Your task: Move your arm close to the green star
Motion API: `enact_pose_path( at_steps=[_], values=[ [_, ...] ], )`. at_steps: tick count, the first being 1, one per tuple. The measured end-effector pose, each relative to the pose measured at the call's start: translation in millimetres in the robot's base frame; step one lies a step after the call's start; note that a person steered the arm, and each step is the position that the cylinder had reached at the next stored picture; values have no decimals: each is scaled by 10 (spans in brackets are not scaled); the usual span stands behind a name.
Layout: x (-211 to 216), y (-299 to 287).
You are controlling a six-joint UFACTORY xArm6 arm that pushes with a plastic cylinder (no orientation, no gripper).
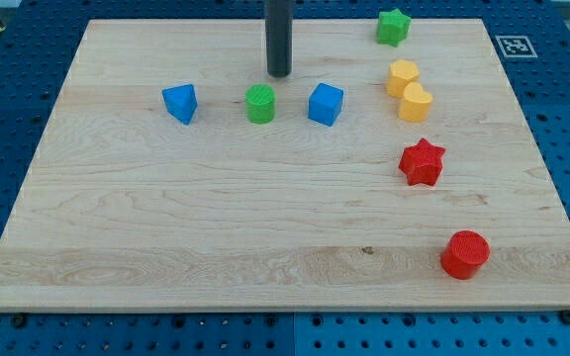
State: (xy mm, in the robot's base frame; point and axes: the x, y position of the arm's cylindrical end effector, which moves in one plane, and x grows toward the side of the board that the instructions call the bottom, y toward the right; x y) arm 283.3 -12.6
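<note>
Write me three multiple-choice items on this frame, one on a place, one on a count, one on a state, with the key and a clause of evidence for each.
1. Where is the green star?
A. near the view's top, right of middle
B. at the view's bottom left
C. between the two blue blocks

2. How many yellow blocks are on the board?
A. one
B. two
C. four

3. How does my tip stand to the green cylinder?
A. resting on top of it
B. just above it in the view, apart from it
C. pressing its lower right side

Key: 1 A, the star sits by the top edge above the yellow blocks. 2 B, two yellow blocks touch in a pair. 3 B, wood shows between the tip and the cylinder.
</note>
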Motion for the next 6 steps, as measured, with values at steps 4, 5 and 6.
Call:
enact_pose_path(
  at_steps=[4, 5, 6],
  values=[
    [36, 2502],
    [-401, 2764],
    [-679, 2569]
  ],
)
